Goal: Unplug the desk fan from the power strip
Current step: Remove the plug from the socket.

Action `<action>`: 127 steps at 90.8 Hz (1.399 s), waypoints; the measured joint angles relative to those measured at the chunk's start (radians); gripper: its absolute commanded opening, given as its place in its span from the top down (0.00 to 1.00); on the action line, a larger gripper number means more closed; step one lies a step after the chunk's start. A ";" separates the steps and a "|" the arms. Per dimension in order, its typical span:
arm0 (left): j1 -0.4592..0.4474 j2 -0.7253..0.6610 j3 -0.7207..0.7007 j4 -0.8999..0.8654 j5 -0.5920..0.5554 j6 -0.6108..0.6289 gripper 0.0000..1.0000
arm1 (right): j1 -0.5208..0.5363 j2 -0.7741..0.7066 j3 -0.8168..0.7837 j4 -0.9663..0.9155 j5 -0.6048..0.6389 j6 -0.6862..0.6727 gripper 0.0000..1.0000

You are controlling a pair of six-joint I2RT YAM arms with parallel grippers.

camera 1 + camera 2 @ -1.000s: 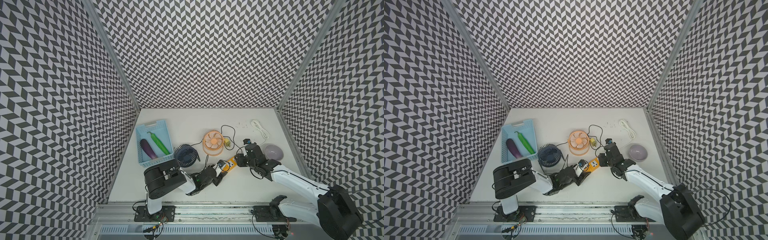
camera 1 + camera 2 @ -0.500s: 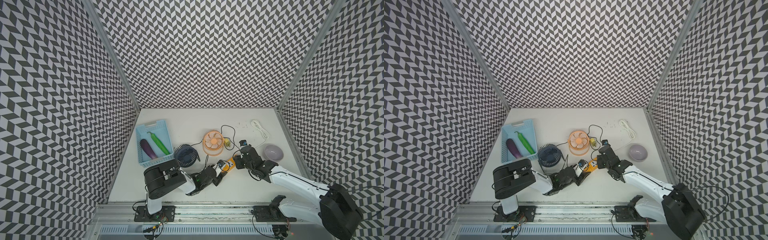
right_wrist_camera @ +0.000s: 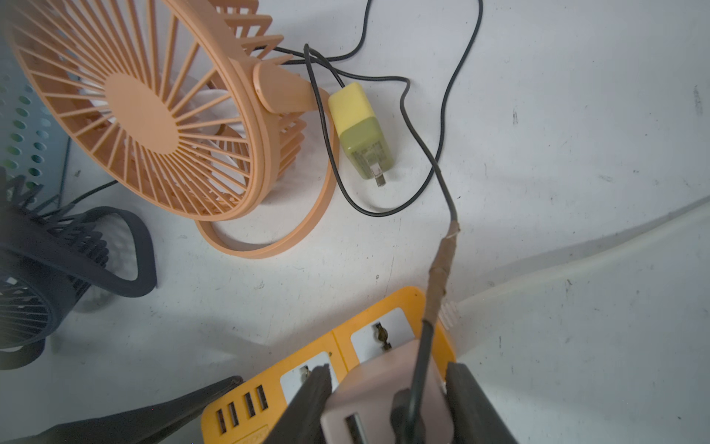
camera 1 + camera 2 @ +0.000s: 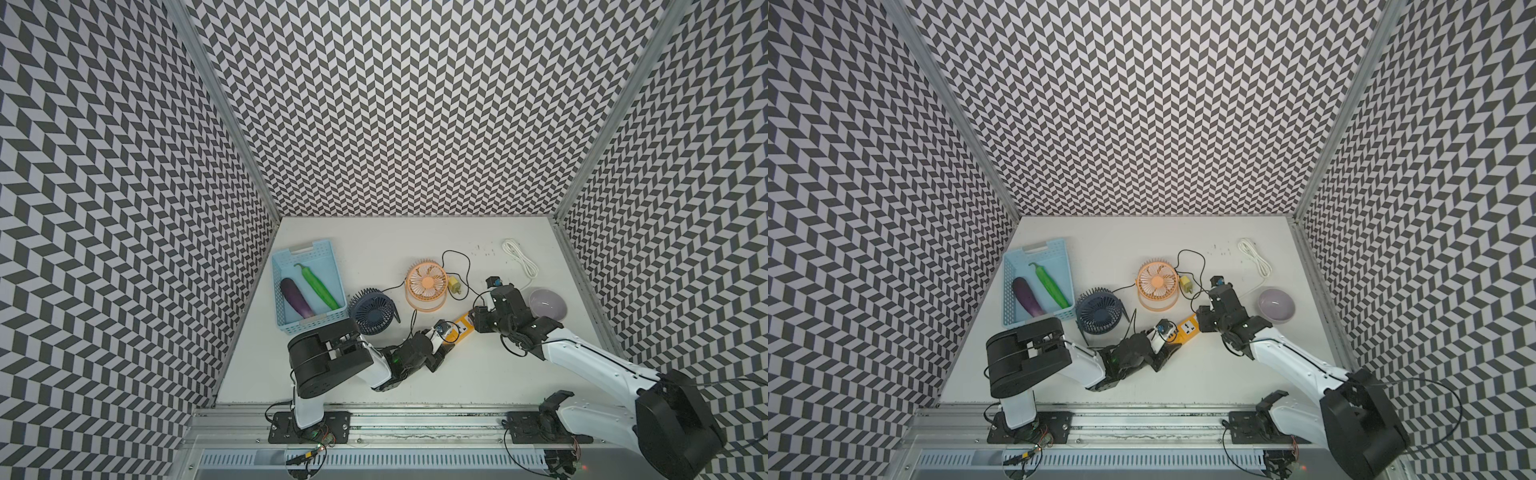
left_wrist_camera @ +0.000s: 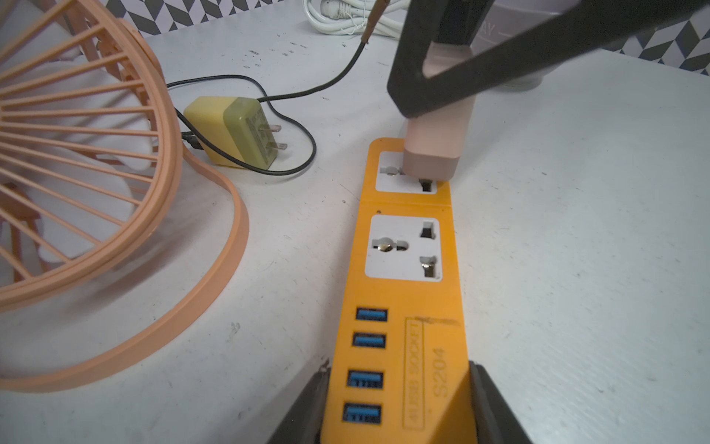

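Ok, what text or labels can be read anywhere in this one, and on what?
"S204": moulded into the power strip, beside its USB ports.
"4USB SOCKET": boxed next to it, faint.
Yellow adapter: fine print on its pronged face, too small to read.
No other text is legible.

Black-and-white chevron zigzags cover all three walls (image 4: pixel 395 104) around a plain off-white table (image 4: pixel 478 374) scuffed with small dark marks. On it I see a pale blue perforated basket (image 4: pixel 309 326), a deep purple aubergine (image 4: pixel 296 297), a bright green pepper (image 4: pixel 320 286), a navy blue fan (image 4: pixel 372 309), a peach-orange fan (image 4: pixel 427 284) with white blades, a lilac bowl (image 4: pixel 547 303) and a white cord (image 5: pixel 345 21). The power strip (image 5: pixel 403 326) is orange-yellow with white socket faces (image 5: pixel 403 248) and blue USB ports (image 5: pixel 370 314), the plug (image 5: pixel 434 153) is dusty pink with a black cable (image 3: pixel 420 361), and a loose charger (image 5: pixel 230 130) is yellow shading to olive green.
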 measured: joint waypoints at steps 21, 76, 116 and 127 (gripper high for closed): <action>0.000 0.000 0.000 0.000 -0.002 0.000 0.69 | 0.032 0.000 0.000 -0.004 0.034 -0.010 0.76; 0.000 0.000 0.000 0.000 -0.001 0.000 0.69 | -0.003 -0.005 0.000 -0.003 -0.003 -0.007 0.76; 0.000 0.001 0.000 0.001 -0.002 0.000 0.69 | 0.072 -0.009 0.003 -0.024 0.082 -0.021 0.76; 0.000 0.001 0.000 0.001 -0.002 0.000 0.69 | 0.106 -0.008 0.006 -0.032 0.131 -0.023 0.76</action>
